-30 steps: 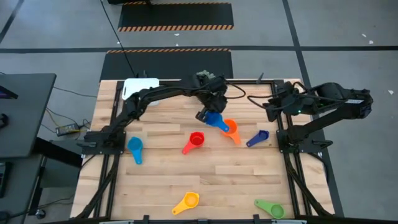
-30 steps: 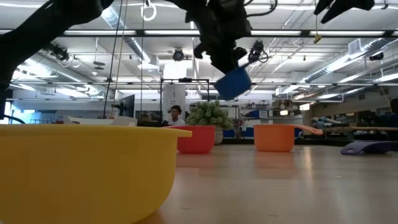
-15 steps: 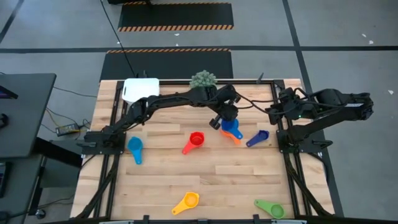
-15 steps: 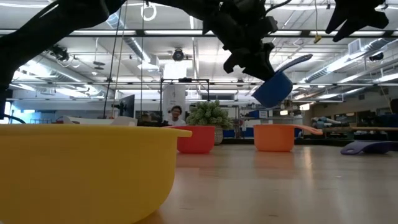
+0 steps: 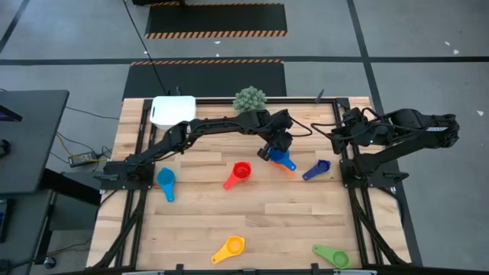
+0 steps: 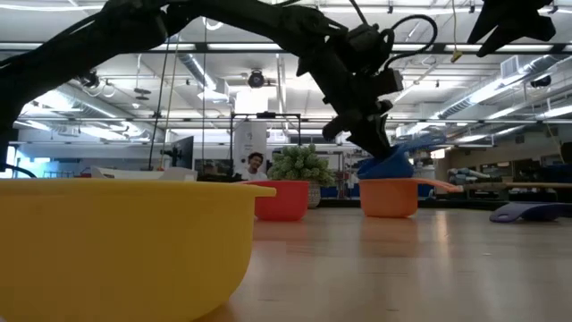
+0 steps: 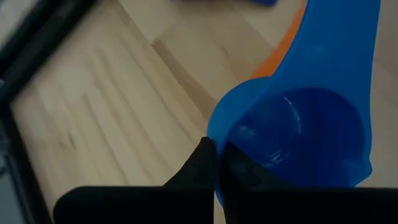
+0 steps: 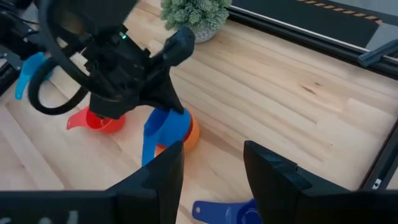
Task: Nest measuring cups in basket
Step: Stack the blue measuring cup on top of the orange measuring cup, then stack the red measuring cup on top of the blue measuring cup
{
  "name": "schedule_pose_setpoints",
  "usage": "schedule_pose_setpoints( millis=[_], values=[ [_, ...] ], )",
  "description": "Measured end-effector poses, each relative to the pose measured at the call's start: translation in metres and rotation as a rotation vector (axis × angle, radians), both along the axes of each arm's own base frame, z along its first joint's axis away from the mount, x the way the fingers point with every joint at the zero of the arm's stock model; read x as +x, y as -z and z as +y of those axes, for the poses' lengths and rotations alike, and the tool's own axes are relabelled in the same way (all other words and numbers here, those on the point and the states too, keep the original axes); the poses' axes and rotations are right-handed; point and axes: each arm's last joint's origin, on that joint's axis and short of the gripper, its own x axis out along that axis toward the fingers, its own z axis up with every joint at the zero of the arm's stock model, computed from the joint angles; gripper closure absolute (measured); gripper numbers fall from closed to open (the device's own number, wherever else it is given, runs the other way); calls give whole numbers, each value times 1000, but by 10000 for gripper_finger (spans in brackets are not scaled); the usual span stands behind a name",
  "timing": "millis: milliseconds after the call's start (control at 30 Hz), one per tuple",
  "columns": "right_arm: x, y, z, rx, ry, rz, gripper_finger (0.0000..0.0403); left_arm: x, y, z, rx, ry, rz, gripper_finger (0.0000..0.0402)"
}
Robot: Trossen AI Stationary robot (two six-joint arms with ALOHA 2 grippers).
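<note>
The left gripper (image 5: pixel 269 148), clamped on a blue plastic measuring cup (image 5: pixel 283 159), lowered it into the orange plastic cup (image 6: pixel 390 198); releasing seemed next.

orange cup (image 5: pixel 291 166) mostly under blue cup (image 5: pixel 282 158)

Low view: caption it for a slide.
Left gripper lowers a blue cup into the orange cup; yellow cup in foreground.

Bare table (image 5: pixel 290 206) lies mid-board; left arm (image 5: pixel 214 124) probably blocks the basket (image 5: pixel 173 109) route.
</note>
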Motion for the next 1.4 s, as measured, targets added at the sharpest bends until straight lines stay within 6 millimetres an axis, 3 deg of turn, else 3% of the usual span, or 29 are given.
schedule_pose_setpoints(
  millis=[200, 433, 633, 900, 1133, 1400],
  values=[
    [-6, -2, -1, -3, -9, -20, 229, -4, 6, -1, -11, -3, 64, 393],
    [-12, -3, -2, -8, -19, -37, 229, -4, 6, -1, -5, -11, 60, 343],
    [-14, -3, -2, -8, -24, -45, 229, -3, 4, -3, -48, -121, 57, 317],
    [-13, -4, -2, 2, -32, -47, 229, -9, -23, -9, 209, -229, 45, 318],
    [-12, -4, -1, 29, -72, -55, 229, -42, -65, -1, 78, -344, 102, 328],
    [-4, -11, 1, -33, -150, -119, 229, -90, -86, 6, -60, -600, 350, 329]
  ],
)
